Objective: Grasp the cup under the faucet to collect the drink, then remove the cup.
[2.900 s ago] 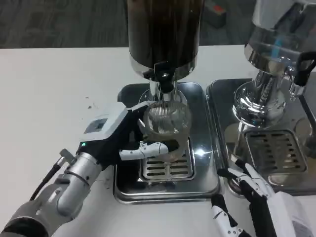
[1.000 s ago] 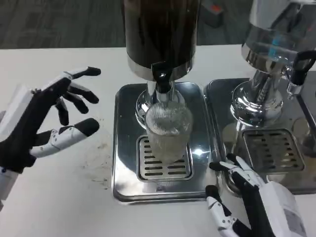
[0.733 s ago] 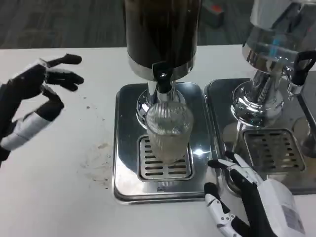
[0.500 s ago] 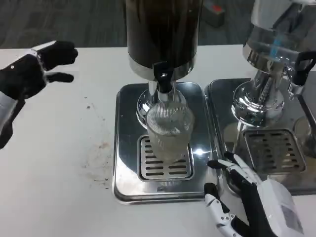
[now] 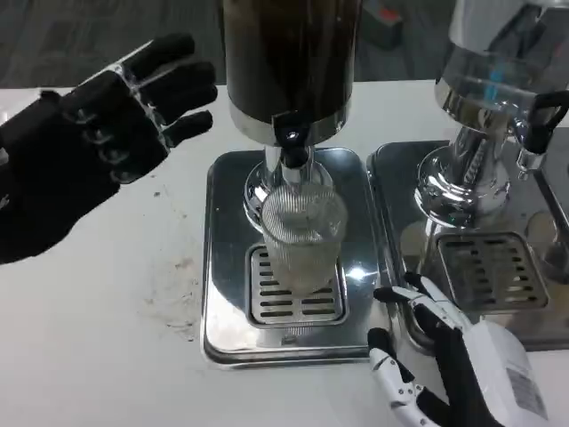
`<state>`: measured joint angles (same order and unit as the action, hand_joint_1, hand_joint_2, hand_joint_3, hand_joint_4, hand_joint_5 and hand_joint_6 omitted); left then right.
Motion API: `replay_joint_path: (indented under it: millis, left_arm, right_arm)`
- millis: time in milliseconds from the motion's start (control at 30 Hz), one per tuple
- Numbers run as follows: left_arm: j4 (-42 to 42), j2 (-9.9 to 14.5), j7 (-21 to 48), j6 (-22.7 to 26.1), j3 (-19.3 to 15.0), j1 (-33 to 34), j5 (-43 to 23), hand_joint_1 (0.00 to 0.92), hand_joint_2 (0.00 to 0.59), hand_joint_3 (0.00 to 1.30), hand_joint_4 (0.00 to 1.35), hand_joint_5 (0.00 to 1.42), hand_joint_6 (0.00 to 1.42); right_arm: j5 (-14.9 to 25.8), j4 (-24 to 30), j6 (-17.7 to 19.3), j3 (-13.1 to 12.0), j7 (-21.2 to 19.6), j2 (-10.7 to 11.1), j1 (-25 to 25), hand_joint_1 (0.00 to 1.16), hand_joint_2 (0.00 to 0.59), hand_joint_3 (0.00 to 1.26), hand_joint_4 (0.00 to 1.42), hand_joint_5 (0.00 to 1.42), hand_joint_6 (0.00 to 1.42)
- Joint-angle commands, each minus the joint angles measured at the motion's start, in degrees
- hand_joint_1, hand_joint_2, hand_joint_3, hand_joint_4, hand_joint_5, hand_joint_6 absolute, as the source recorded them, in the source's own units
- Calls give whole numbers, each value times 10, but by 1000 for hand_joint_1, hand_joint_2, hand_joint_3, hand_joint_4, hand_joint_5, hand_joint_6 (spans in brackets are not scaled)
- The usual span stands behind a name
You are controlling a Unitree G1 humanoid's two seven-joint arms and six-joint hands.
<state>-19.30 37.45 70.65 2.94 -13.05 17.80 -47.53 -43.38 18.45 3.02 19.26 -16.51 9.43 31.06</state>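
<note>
A clear ribbed cup (image 5: 302, 233) stands upright on the drip grate (image 5: 297, 301) right under the black faucet (image 5: 291, 142) of the dark drink dispenser (image 5: 292, 62). No hand touches the cup. My left hand (image 5: 93, 133) is raised high at the left, close to the camera, its dark palm showing and fingers spread toward the dispenser, holding nothing. My right hand (image 5: 444, 356) hovers low at the front right corner of the steel tray (image 5: 224, 267), fingers apart and empty.
A second steel dispenser (image 5: 498, 98) stands on its own drip tray (image 5: 498, 276) at the right. Brownish stains (image 5: 173, 289) mark the white table left of the tray. The table's left side is bare.
My left hand let go of the cup, pulled away to the left and rose toward the camera, now swinging back toward the dispenser top. The cup stays under the faucet. My right hand barely moved.
</note>
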Motion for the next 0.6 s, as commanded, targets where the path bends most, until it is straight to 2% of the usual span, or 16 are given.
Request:
replay_joint_path:
  millis: [33,167,600]
  left_arm:
    - [-14,-2,34,44,-14,27,3,0,57,51,0,0,0]
    - [-34,-8,44,60,-20,49,21,0,48,72,0,0,3]
    - [-110,-27,65,63,-12,117,78,0,43,127,0,33,16]
  right_arm:
    - [3,-2,6,-2,-6,-2,-2,264,446,311,106,144,322]
    - [5,-4,5,-3,-7,-3,-4,264,446,311,106,144,322]
    - [0,-9,6,8,-20,-11,-3,252,452,312,109,144,323]
